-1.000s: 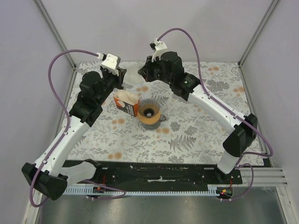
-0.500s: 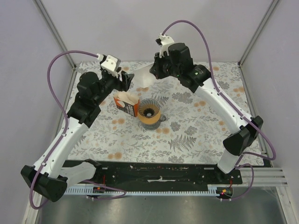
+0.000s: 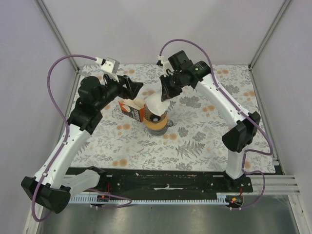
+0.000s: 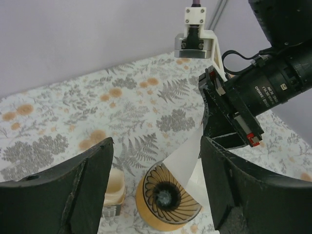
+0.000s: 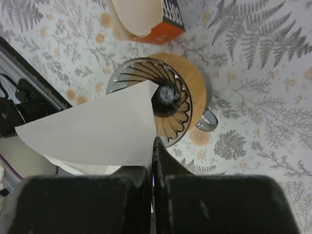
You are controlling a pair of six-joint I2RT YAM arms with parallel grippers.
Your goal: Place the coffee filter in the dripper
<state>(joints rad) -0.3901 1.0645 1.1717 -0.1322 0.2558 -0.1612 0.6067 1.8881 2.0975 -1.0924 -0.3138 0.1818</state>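
The dripper (image 3: 157, 121), a grey ribbed cone on a tan collar, stands mid-table. It also shows in the left wrist view (image 4: 165, 197) and the right wrist view (image 5: 179, 111). My right gripper (image 3: 166, 92) (image 5: 153, 146) is shut on the edge of the white coffee filter (image 3: 156, 103) (image 5: 97, 129). The paper hangs tilted, its lower corner over the dripper's mouth; contact is unclear. My left gripper (image 3: 134, 89) (image 4: 157, 146) is open, holds nothing, and its fingers frame the dripper and the coffee filter (image 4: 187, 156) from above.
An orange carton (image 3: 132, 108) (image 5: 146, 19) of cream papers stands right against the dripper's left side. The dripper's small handle (image 5: 209, 119) points to the right. The right gripper's body (image 4: 234, 112) hangs close in front of my left gripper. Grey walls close the table's sides and back.
My left gripper has opened and let go of the filter. The right arm has swung forward and down, bringing the filter from the back of the table to just over the dripper.
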